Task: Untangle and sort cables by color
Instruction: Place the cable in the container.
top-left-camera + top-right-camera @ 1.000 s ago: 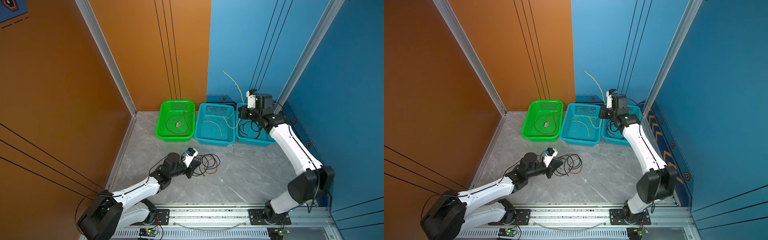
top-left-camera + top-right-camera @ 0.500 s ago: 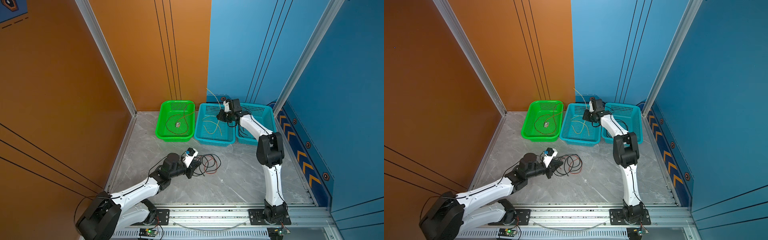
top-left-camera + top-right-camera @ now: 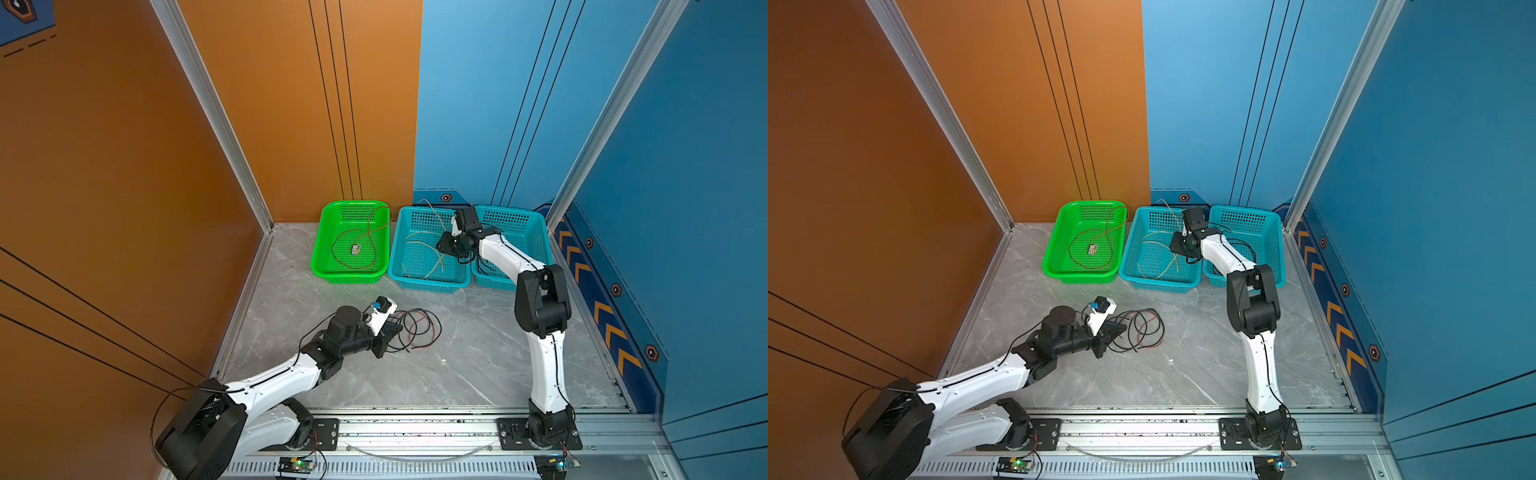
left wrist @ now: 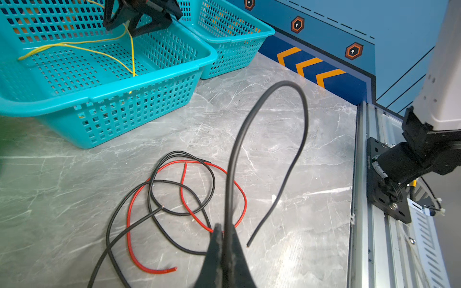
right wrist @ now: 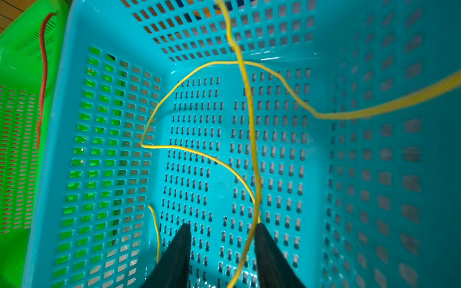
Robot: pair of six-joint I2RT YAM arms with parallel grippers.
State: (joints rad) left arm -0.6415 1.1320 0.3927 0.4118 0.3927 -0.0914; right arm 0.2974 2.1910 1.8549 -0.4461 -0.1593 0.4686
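Left wrist shows left hand (image 4: pixel 224 227) clamping black cable (image 4: pixel 300 99); right hand (image 5: pixel 222 227) gapes over yellow cable (image 5: pixel 252 139).

The booth is walled in flat panels: glossy orange sheets (image 3: pixel 124 166) on the left and back, blue ones (image 3: pixel 478 104) at the back and right, each crossed by thin black lines. Brushed aluminium posts (image 3: pixel 208 112) run up the corners. The base is a grey marble-patterned slab (image 3: pixel 478 365) with pale veins, evenly lit. Along the right wall's foot runs a dark blue skirting (image 3: pixel 631 328) with orange chevrons (image 3: pixel 603 311) and small hexagon badges (image 3: pixel 616 289). A slotted aluminium rail (image 3: pixel 415 432) edges the near side.
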